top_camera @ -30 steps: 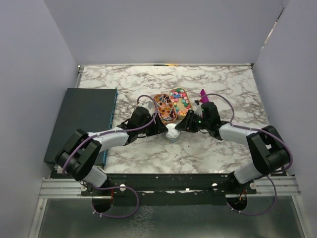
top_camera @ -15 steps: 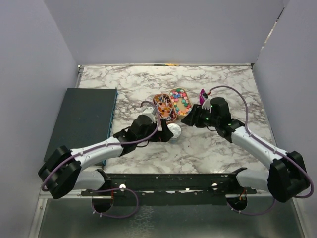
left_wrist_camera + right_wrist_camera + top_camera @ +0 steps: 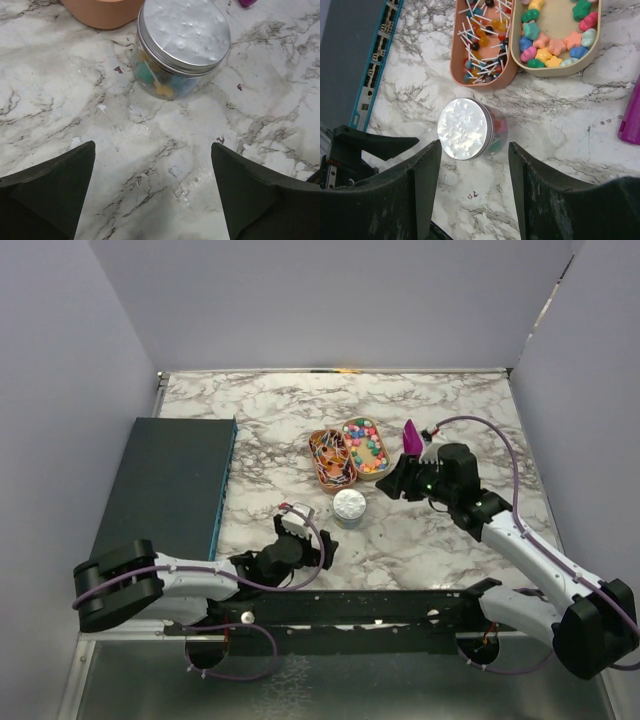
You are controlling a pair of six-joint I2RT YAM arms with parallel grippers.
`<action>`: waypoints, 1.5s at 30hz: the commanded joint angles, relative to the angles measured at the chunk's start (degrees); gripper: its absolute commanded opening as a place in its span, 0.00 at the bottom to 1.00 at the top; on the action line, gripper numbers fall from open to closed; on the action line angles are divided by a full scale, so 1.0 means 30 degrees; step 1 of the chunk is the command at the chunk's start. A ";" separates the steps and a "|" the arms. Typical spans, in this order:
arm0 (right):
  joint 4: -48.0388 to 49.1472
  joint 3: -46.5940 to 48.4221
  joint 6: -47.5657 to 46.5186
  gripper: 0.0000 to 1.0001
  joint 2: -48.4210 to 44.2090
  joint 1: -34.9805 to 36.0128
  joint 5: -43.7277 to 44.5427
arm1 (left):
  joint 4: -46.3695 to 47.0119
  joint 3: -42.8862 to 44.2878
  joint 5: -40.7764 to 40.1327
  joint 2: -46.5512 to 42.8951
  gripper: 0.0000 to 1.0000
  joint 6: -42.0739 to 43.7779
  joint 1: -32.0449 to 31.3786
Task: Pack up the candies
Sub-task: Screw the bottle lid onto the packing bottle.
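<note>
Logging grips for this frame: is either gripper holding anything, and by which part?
Nothing is held. The left gripper and right gripper both stand open, clear of the lidded jar.

Bright, even light, soft shadows, mild glare on the jar lid (image 3: 184, 30).

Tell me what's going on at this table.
Two robot arms are packing candies. A clear jar holding some stands on the marble table, its silver lid on, beside a tray of more. Both hands are open and empty: the left hand sits low facing the jar, the right hand hangs above it. A purple scoop lies right of the tray.
</note>
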 commanded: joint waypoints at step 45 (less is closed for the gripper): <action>-0.0251 -0.1432 -0.0770 0.61 0.1259 0.0158 -0.0073 | 2.4285 0.4241 -0.2085 2.0756 0.99 0.9337 0.0033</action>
